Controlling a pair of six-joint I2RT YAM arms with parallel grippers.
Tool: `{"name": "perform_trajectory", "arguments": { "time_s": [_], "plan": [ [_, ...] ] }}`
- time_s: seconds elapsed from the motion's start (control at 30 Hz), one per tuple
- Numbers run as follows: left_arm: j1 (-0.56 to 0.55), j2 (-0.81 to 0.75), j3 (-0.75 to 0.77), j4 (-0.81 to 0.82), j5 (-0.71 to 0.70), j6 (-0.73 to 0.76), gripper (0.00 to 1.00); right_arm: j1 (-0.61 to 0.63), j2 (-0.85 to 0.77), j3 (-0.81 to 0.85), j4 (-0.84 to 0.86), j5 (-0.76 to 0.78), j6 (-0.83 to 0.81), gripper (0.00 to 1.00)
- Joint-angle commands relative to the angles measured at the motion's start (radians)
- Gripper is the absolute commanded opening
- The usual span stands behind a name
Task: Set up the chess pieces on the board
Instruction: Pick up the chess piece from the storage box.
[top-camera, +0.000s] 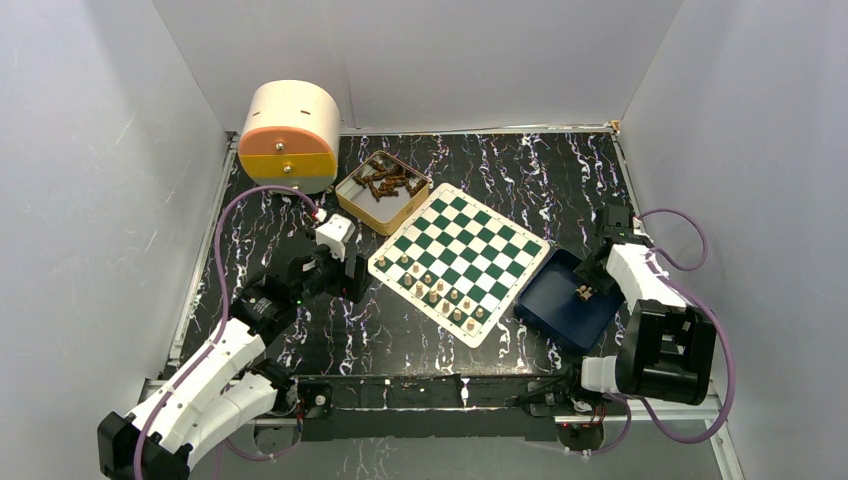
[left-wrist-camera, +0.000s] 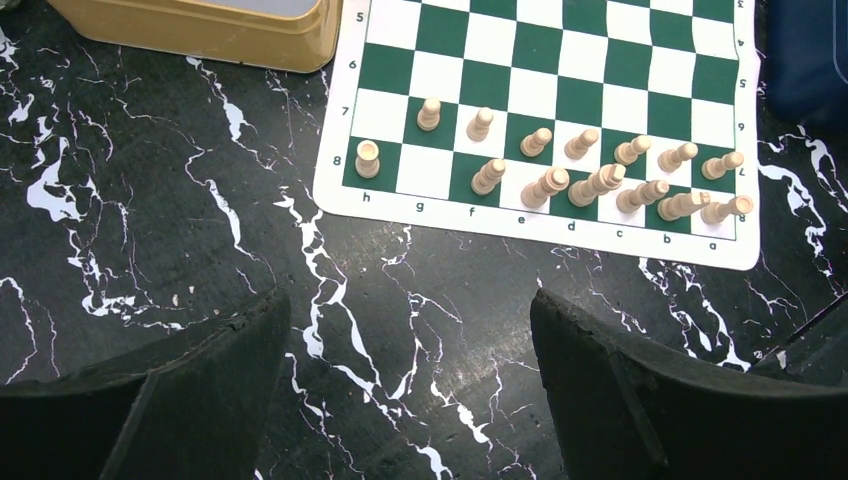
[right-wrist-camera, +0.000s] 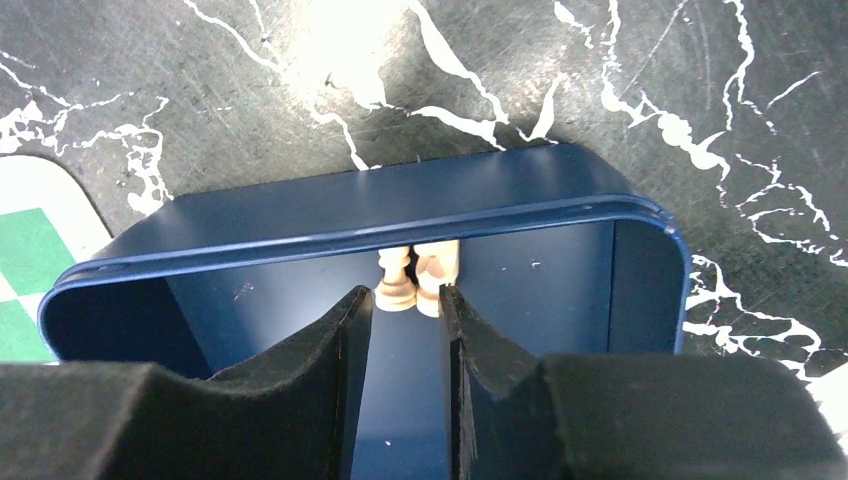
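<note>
while the left claw (left-wrist-camera: 408, 305) hangs spread wide over the dark worktop (left-wrist-camera: 150, 220) just short of the board (left-wrist-camera: 560, 60), whose two edge rows carry tan chess pieces (left-wrist-camera: 560, 170), the right claw (right-wrist-camera: 403, 295) reaches into the blue tray (right-wrist-camera: 350, 215), narrow-set fingers at two more pieces (right-wrist-camera: 415, 272); whether they pinch one i cannot tell.

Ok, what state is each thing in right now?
board: lying flat
chess pieces: upright in two edge rows, two squares unfilled
blue tray: holds two more pieces
yellow tin: open, holds dark pieces
left gripper: open, empty
right gripper: slightly open inside tray, empty
</note>
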Motion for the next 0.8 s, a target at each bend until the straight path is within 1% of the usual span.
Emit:
{"name": "perform_trajectory", "arguments": {
  "time_s": [0.0, 0.27, 0.6, 0.77],
  "plan": [
    [-0.006, -0.014, -0.003, 0.010, -0.015, 0.014, 0.86, -0.016, -0.028, -0.012, 0.008, 0.052, 0.001, 0.39],
    [-0.006, -0.017, -0.003, 0.005, -0.022, 0.016, 0.86, -0.020, -0.010, -0.043, 0.017, 0.047, 0.026, 0.39],
    [-0.007, -0.014, -0.002, 0.006, -0.025, 0.015, 0.86, -0.022, 0.006, -0.072, 0.044, 0.016, 0.037, 0.30],
    [-0.007, -0.011, -0.002, 0.009, -0.026, 0.017, 0.86, -0.022, -0.012, -0.067, 0.039, 0.007, 0.021, 0.25]
  ]
}}
